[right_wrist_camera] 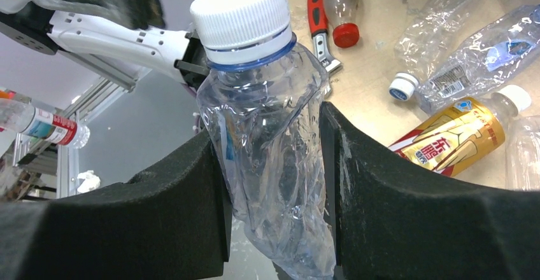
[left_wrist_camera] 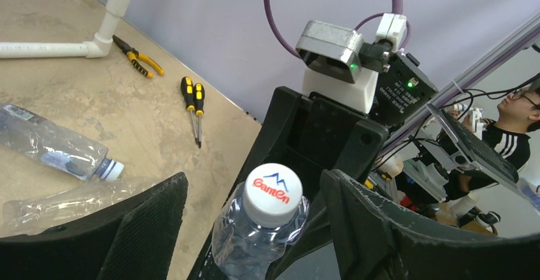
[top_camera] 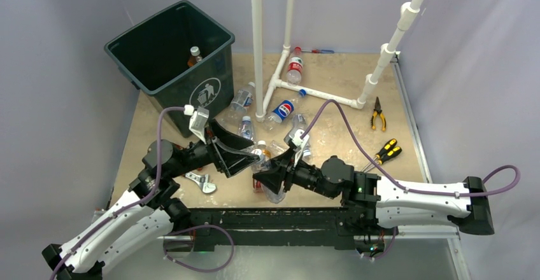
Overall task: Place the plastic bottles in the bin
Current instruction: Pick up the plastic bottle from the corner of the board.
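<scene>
**Handover pose: crushed clear bottle in the right gripper, left gripper open around its cap.**

The bottle is thin crinkled plastic with a collapsed waist and a ribbed white cap over a blue ring. It is held roughly upright above the near tabletop, well apart from the bin. The right gripper is clamped on the mid-body, its black padded fingers denting the wall. The left gripper is spread wide either side of the cap, gripping nothing. My read: the bin is far left, on the left arm's side, hence the pass. The neck looks stiffer than the body, so it's the better grab point. One bottle is in the bin; the rest lie on the tabletop, including an amber-labelled one.
</scene>
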Robot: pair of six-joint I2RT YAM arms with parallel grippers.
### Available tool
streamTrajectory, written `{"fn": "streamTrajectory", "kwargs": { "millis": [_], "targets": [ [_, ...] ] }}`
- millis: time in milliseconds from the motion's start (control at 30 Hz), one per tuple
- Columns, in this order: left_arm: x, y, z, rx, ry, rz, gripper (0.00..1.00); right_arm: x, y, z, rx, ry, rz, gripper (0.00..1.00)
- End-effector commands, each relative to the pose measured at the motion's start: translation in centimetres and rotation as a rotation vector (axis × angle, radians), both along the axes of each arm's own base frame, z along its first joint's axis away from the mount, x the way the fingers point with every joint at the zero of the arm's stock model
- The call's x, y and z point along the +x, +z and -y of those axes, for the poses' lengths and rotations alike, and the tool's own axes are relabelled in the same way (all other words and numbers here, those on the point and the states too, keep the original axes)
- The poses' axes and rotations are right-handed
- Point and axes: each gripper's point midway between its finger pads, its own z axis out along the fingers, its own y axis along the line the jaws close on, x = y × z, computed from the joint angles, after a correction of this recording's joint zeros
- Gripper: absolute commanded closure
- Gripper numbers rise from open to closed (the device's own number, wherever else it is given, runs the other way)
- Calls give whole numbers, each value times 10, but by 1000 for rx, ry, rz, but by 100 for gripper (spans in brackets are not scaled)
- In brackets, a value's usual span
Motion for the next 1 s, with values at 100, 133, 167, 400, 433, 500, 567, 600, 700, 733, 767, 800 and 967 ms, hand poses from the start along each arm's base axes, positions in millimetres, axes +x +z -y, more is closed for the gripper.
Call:
{"fn": "streamTrajectory", "kwargs": {
  "millis": [100, 133, 167, 400, 433, 500, 567, 600, 700, 733, 767, 800, 967],
  "targets": [
    [-5, -2, 3, -18, -33, 5, 32, 2, 32, -5, 124, -5, 23, 83],
    [-5, -3, 3, -20, -34, 6, 35, 2, 32, -5, 128, -4, 24, 83],
    [-5, -3, 3, -21, -36, 5, 38, 2, 32, -7, 131, -2, 25, 83],
    [-5, -3, 6, -26, -50, 2, 56, 1, 27, -12, 126, 10, 22, 83],
    [-5, -3, 7, -27, -52, -2, 57, 1, 27, -12, 127, 10, 22, 83],
    [-5, -5, 8, -26, -56, -6, 57, 1, 28, -12, 132, 9, 23, 83],
    [-5, -7, 9, -24, -60, -13, 57, 2, 29, -12, 134, 5, 25, 83],
    [-5, -8, 9, -24, -61, -16, 57, 2, 29, -13, 134, 5, 26, 83],
    [-5, -10, 9, -23, -63, -22, 57, 2, 28, -14, 134, 5, 27, 83],
    [-6, -11, 9, -23, -64, -22, 57, 2, 28, -14, 133, 6, 27, 83],
    [-6, -11, 9, -23, -64, -21, 60, 2, 27, -16, 132, 8, 27, 83],
    [-6, -11, 9, -22, -63, -22, 63, 2, 27, -16, 132, 9, 27, 83],
    [-5, -18, 10, -12, -64, -30, 82, 1, 25, -21, 132, 20, 29, 83]
  ]
}}
